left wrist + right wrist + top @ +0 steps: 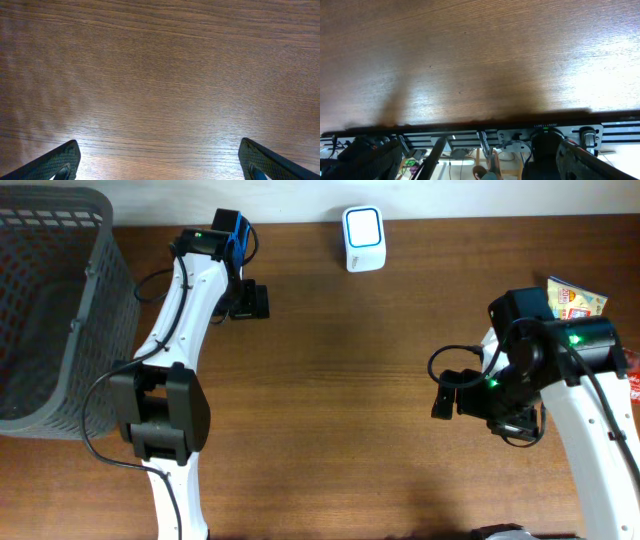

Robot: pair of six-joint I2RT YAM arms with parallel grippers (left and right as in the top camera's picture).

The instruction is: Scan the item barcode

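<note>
The item, a yellow and red snack packet (577, 298), lies at the table's far right edge, partly hidden behind my right arm; no barcode shows on it. A white scanner with a blue rim (363, 238) stands at the back middle of the table. My right gripper (440, 392) points almost straight down, open and empty, well left of the packet; in its wrist view (480, 150) only wood and the table's edge lie ahead. My left gripper (252, 301) hovers at the back left, open and empty, with only bare wood between its fingers (159, 142).
A grey mesh basket (60, 330) fills the left end of the table. Something red (633, 370) shows at the right edge below the packet. Brown wood lies between the two arms. Beyond the table's edge, the right wrist view shows cables and frame parts (545, 140).
</note>
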